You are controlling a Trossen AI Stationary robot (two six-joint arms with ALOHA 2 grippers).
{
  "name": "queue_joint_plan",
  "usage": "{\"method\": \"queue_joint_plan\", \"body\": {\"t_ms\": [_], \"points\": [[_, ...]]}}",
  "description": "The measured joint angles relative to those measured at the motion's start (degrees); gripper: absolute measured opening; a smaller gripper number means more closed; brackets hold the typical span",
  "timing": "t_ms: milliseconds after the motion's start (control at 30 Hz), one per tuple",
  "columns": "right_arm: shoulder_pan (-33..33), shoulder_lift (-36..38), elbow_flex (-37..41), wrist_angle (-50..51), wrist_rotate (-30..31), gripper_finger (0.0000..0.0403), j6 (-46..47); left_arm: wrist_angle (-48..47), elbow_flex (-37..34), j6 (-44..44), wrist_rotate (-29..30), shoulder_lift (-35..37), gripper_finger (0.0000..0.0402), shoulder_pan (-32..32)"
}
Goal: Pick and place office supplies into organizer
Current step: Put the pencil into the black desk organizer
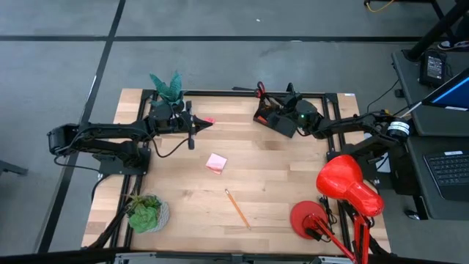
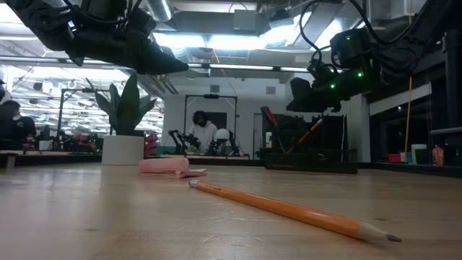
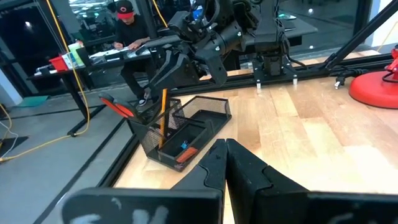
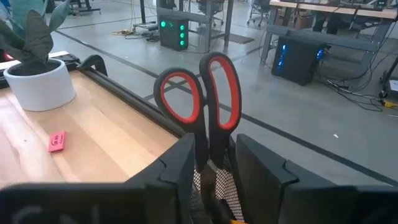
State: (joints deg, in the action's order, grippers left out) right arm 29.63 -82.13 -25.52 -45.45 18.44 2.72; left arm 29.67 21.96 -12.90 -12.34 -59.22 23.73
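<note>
The black mesh organizer (image 1: 277, 123) (image 3: 205, 118) sits near the table's far edge. Red-handled scissors (image 4: 211, 93) (image 3: 118, 107) and an orange pencil (image 3: 163, 118) stand in it. My right gripper (image 1: 287, 111) (image 4: 214, 165) hovers open over the organizer, just above the pencil's top end. My left gripper (image 1: 199, 123) (image 3: 225, 146) is shut and empty, raised above the table beside the far plant. A pink eraser (image 1: 209, 119) (image 4: 56, 140) lies close to it. A pink sticky-note pad (image 1: 215, 163) (image 2: 166, 167) and a second orange pencil (image 1: 237, 208) (image 2: 289, 209) lie flat mid-table. My right gripper comes from the right side, nearly level, with its fingers (image 3: 158, 78) over the top end (image 3: 164, 93) of the pencil that stands tilted in the organizer. Whether a finger touches the pencil, I cannot tell.
A potted plant in a white pot (image 1: 167, 86) (image 2: 123, 137) stands at the far edge behind my left gripper. Another plant (image 1: 146, 213) sits at the near left corner. A red desk lamp (image 1: 344, 183) fills the near right corner. A person works in the room beyond.
</note>
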Motion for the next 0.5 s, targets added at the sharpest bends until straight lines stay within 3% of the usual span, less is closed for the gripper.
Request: {"method": "queue_joint_plan", "body": {"t_ms": [300, 500], "points": [[-0.05, -0.02, -0.02, -6.63, -0.09, 0.0124, -0.18, -0.81, 0.00, 0.34, 0.02, -0.02, 0.0003, 0.00], [-1.25, 1.06, -0.07, -10.49, -6.12, 0.0122, -0.18, -1.20, 0.02, 1.04, -0.35, -0.02, 0.0003, -0.32]]}}
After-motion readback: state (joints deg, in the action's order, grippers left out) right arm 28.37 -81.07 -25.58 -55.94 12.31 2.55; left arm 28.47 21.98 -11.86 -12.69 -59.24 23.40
